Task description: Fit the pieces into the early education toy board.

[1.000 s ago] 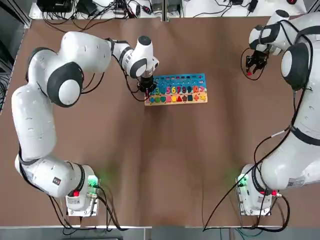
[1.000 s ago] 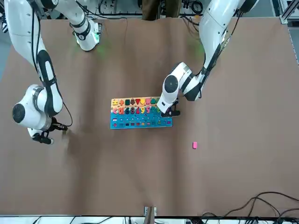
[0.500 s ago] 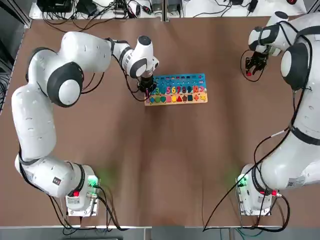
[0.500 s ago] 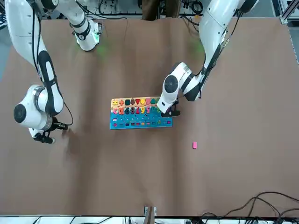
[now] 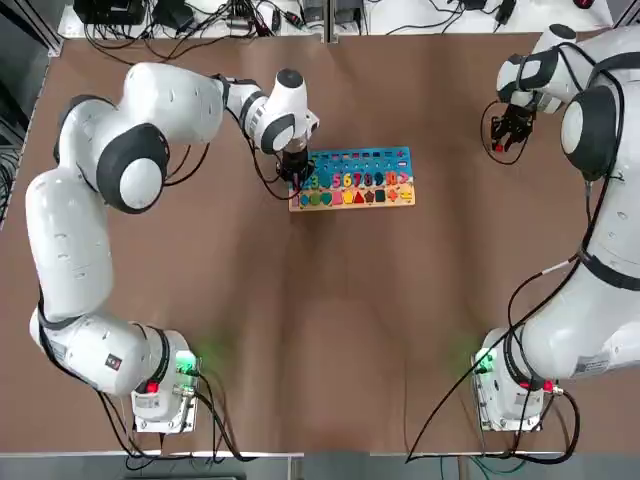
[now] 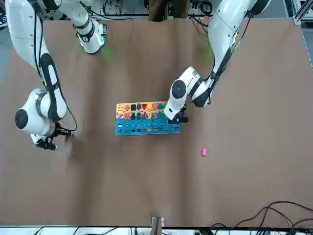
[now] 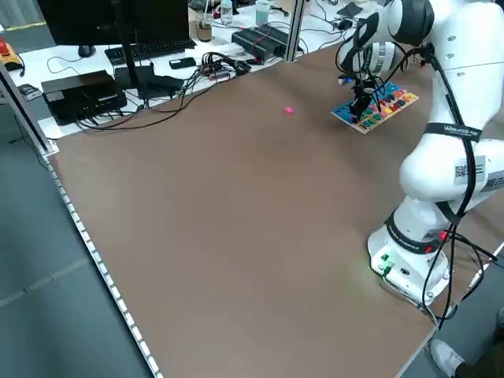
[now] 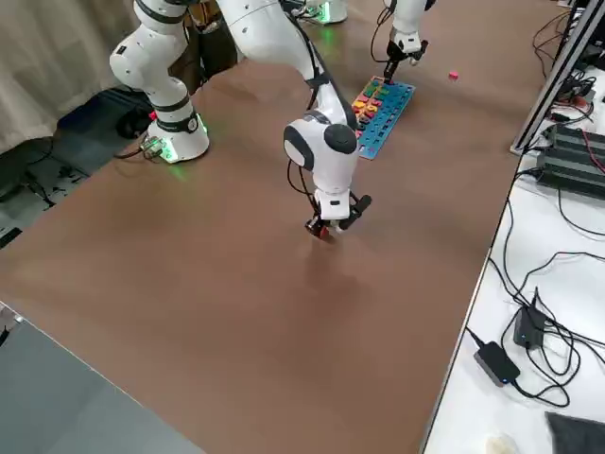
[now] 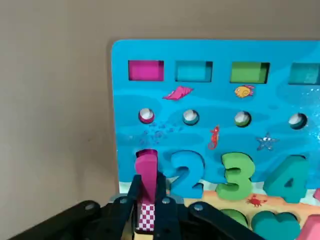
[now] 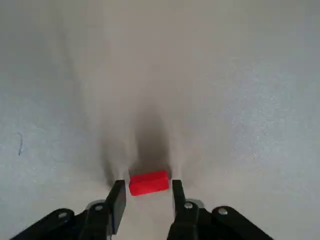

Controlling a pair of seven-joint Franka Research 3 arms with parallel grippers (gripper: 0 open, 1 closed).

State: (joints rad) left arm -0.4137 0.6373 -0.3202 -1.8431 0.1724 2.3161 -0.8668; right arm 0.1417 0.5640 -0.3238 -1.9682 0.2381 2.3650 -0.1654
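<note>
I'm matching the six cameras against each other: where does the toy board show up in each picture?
Top: toy board above centre.
Front: centre, slightly left.
Left side: upper right.
Right side: top, right of centre.
Left wrist: fills the upper right.
Right wrist: not in it.
Shared landmark: the left gripper, holding a pink piece at the board's end with the numeral 1.

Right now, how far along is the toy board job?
Done: most number and shape slots on the board look filled. In hand: the left claw grips a pink piece at the board's "1" end, and the right claw straddles a red piece on the table. Left: a pink piece lies loose.
</note>
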